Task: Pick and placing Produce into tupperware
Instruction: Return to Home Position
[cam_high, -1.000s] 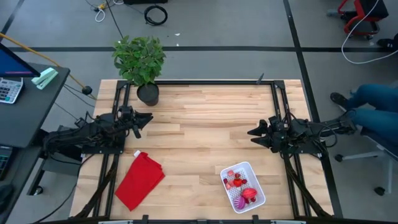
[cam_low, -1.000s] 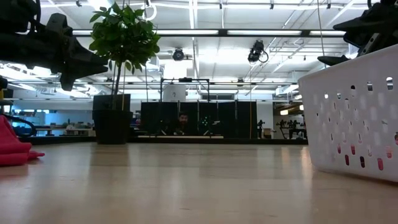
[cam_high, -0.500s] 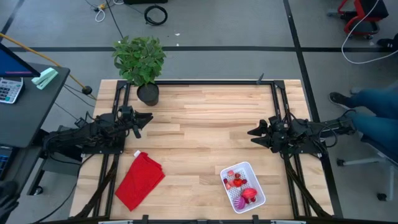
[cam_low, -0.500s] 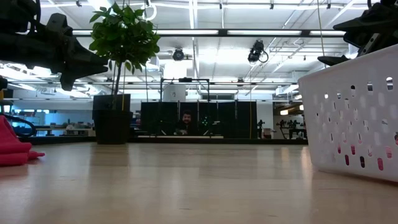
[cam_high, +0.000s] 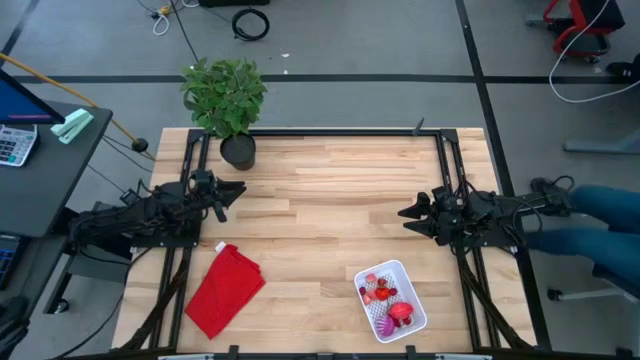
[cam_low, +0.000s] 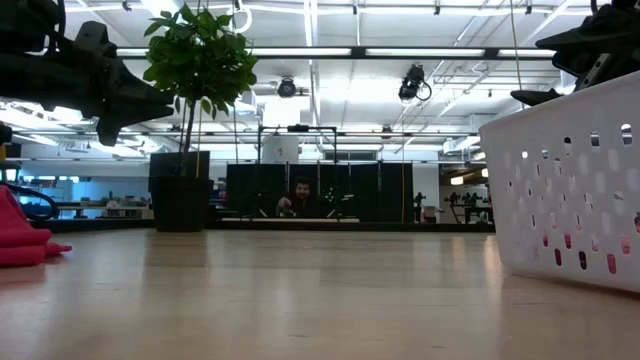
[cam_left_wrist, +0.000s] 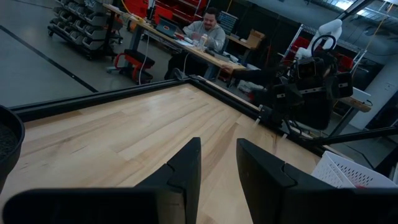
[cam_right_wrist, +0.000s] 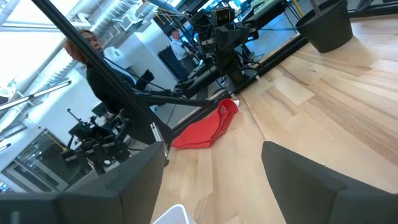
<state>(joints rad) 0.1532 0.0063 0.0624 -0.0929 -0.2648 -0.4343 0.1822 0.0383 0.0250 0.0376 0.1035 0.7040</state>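
Near the table's (cam_high: 330, 190) front edge sits the tupperware (cam_high: 411, 289), holding produce (cam_high: 388, 295).

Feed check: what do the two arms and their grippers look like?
Both arms are matt black, built of chunky jointed links, with dark cables trailing near their bases. The left gripper and right gripper each end in two flat, dark, blocky fingers with angled tips. No markings or labels show on either.

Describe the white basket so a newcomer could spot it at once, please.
On the wooden table, look to the edge opposite the potted plant, right arm's side. The white perforated basket there holds red toy fruits; the neighbouring red cloth lies flat.
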